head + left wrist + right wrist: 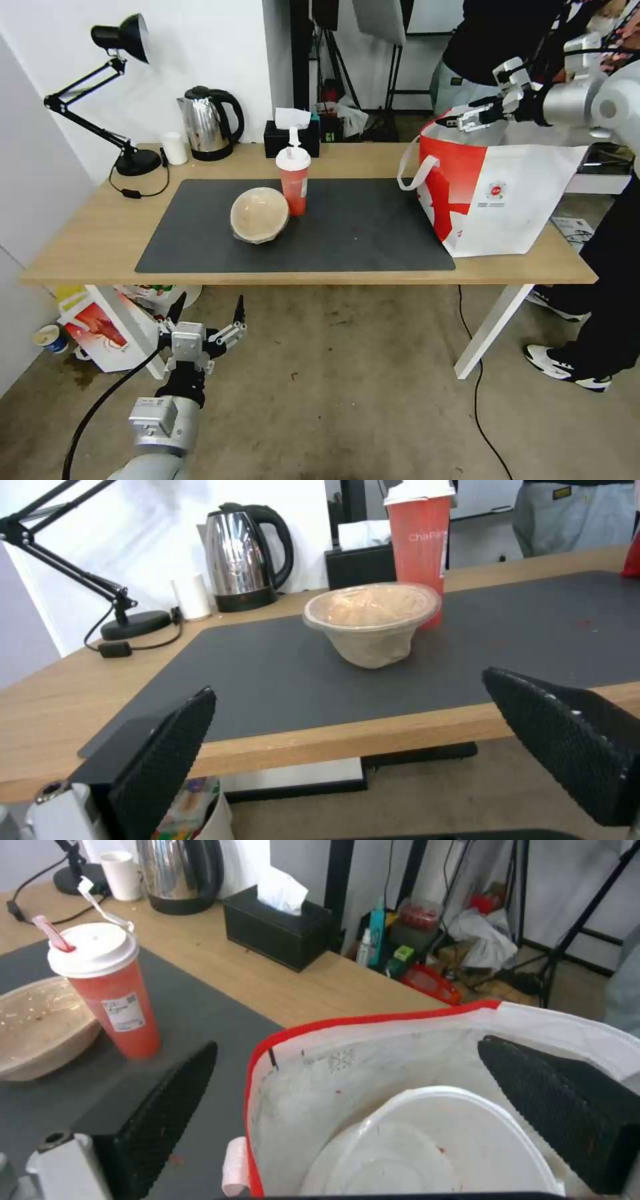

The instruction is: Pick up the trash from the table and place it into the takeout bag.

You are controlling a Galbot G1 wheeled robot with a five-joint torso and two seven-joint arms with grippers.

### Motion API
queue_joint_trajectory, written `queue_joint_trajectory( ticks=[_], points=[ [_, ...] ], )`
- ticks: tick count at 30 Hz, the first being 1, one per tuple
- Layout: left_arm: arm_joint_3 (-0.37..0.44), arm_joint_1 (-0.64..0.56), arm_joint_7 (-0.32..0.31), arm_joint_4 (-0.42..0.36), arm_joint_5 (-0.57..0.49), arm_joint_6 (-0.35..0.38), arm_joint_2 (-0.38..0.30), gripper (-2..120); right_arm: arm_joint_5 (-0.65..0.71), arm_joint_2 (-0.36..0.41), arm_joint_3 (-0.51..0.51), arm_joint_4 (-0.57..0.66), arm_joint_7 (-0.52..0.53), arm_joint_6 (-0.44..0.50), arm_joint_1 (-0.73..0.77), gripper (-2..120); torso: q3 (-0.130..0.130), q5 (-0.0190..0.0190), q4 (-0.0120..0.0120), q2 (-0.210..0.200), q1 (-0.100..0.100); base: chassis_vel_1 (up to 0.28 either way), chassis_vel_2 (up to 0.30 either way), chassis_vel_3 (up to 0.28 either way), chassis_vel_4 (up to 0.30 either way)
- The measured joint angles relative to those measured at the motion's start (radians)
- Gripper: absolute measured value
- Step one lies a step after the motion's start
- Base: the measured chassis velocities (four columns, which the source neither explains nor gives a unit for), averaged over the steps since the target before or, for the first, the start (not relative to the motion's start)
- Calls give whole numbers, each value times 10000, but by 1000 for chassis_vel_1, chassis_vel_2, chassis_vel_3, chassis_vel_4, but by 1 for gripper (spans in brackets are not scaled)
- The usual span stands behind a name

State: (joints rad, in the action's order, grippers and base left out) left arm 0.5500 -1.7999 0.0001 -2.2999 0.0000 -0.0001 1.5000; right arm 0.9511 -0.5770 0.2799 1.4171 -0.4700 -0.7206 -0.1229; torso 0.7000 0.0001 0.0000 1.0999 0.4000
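The takeout bag (497,200) stands upright at the right end of the counter (93,233), its base partly on the right edge of the dark mat (360,233) and its mouth gaping upward, which suits it to being loaded from above. The right claw (467,119) hangs just over that mouth near the bag's far rim, fingers spread apart and empty. In the right wrist view the white plastic bowl (433,1150) lies at the bottom of the bag between the white walls, so one piece of trash looks delivered and the spread fingers fit a release rather than a grip. Two pieces sit on the mat, toward its far edge and left of its middle: the beige paper bowl (259,215), upright, its film-covered opening facing up, and the red drink cup (293,179) with white lid and straw, upright, just beside the bowl and apparently touching its rim on the far right. The left claw (207,323) waits just in front of the front edge of the counter near its left end, fingers wide apart and pointing roughly level toward the table, holding nothing; its wrist camera looks straight across the front edge at the paper bowl (372,622), a posture that seems aimed at that bowl as the likely target.
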Motion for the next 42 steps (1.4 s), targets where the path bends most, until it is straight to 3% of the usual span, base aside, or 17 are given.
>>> queue_joint_trajectory(
  ticks=[10,19,26,29,33,42],
  points=[
    [0,0,0,0,0,0,0,100,209,153,-461,219,145,24,-14,100,0,-1,0,0,0,0,0,0,0],
    [0,0,0,0,0,0,0,100,924,238,-1925,1535,981,586,1183,100,0,1,0,0,0,0,0,0,0],
    [0,0,0,0,0,0,0,100,1616,35,-3168,2626,1987,1876,2567,100,-1,-2,2,0,0,0,0,0,0],
    [0,0,0,0,0,0,0,100,1968,-189,-3558,2964,2341,3249,3195,100,-1,-1,-1,1,-1,0,0,0,0],
    [-1,0,0,0,0,0,0,100,2261,-456,-3928,3485,3035,4094,3858,100,0,-2,1,-1,0,0,0,0,0],
    [0,0,0,0,0,0,0,100,2297,-1116,-4722,4959,4491,4763,5528,100,0,-2,0,0,0,0,0,0,0]
  ],
)
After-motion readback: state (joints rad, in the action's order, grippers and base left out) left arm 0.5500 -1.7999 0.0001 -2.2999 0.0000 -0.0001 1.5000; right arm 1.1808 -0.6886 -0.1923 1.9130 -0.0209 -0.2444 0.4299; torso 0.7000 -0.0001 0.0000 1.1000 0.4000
